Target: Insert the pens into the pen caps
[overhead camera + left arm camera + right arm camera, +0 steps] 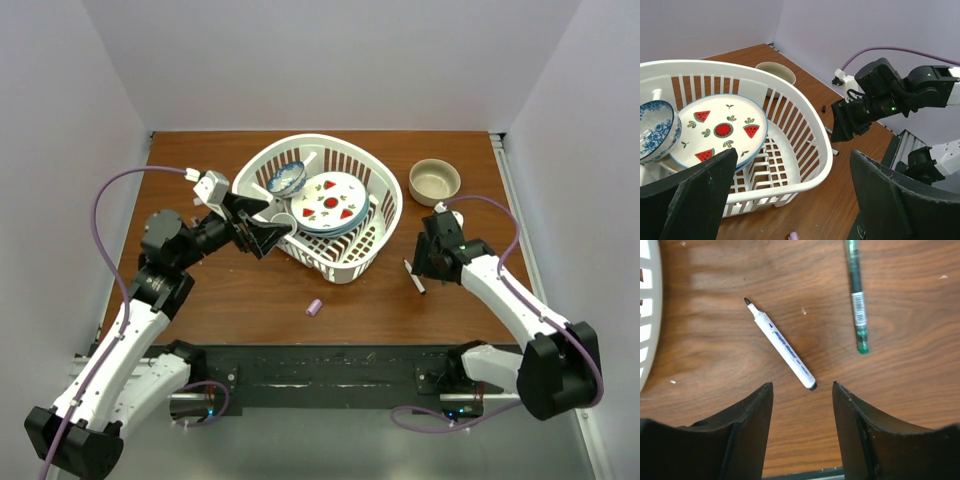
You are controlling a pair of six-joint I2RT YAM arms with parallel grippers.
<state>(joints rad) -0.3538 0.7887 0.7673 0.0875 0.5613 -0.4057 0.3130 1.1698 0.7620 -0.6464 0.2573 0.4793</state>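
your right gripper [802, 410] hung released just short of the white pen [781, 345], green pen [857, 300] at 1 o'clock, basket [647, 315] at 9; left gripper [795, 175] gaped too (facing that basket), lilac cap [314, 307] at the basket's 6 o'clock.

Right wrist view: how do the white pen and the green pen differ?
The white pen lies diagonally, the green pen almost straight up the picture. The white pen shows a bare dark tip; the green pen's top end is cut off. Both lie flat on the table, apart.
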